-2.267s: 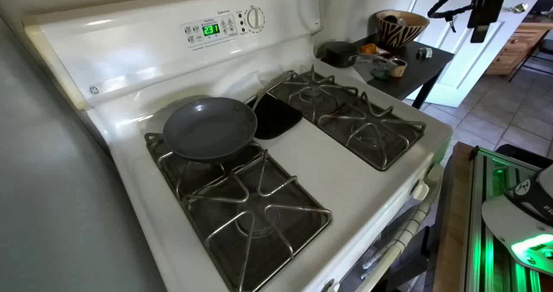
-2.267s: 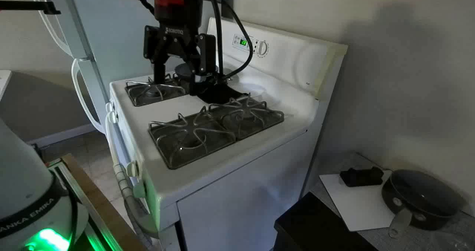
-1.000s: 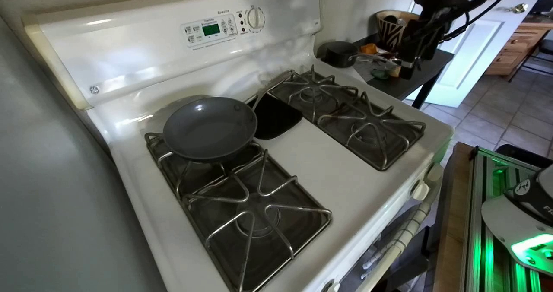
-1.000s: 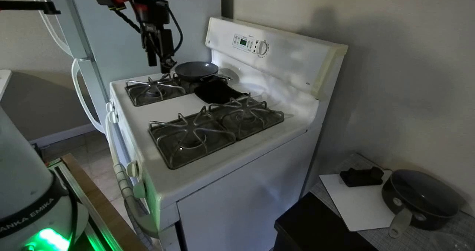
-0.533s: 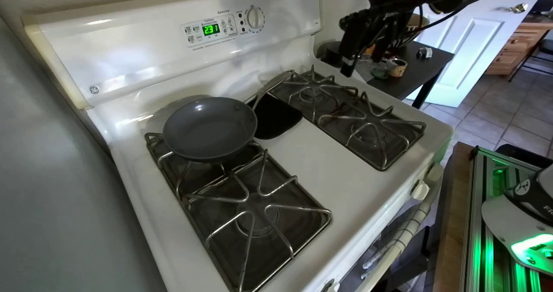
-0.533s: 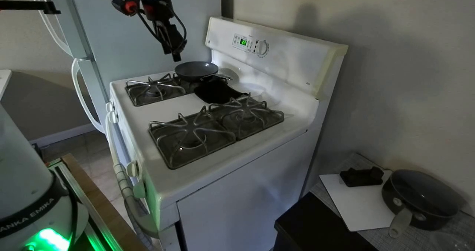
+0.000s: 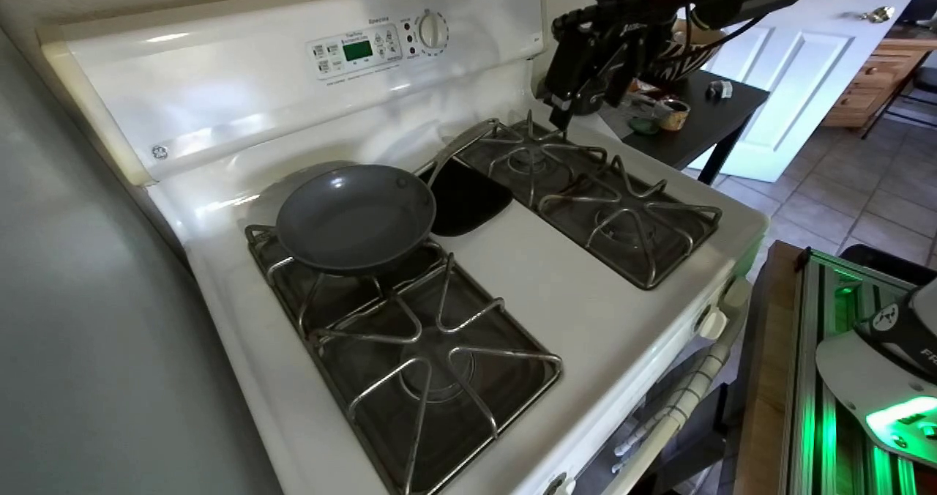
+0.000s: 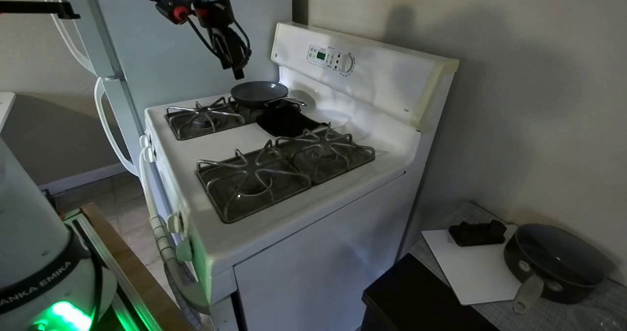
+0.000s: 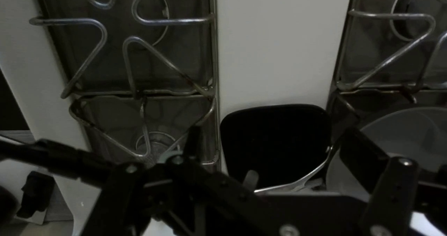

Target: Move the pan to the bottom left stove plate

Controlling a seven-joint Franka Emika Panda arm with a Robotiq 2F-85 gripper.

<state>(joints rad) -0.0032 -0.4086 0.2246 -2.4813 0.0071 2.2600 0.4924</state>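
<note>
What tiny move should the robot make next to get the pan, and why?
I'd probably ease the open gripper down toward the handle of the pan. The pan sits on the back-left grate, not the front-left grate, and the gripper hangs clear of it, holding nothing.

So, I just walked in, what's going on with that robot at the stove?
A Franka Emika arm has its open tool above the stove, holding nothing. The grey frying pan sits on the rear-left grate, not yet on the front-left grate where it's meant to go. Likely next, the tool goes for its handle.
</note>
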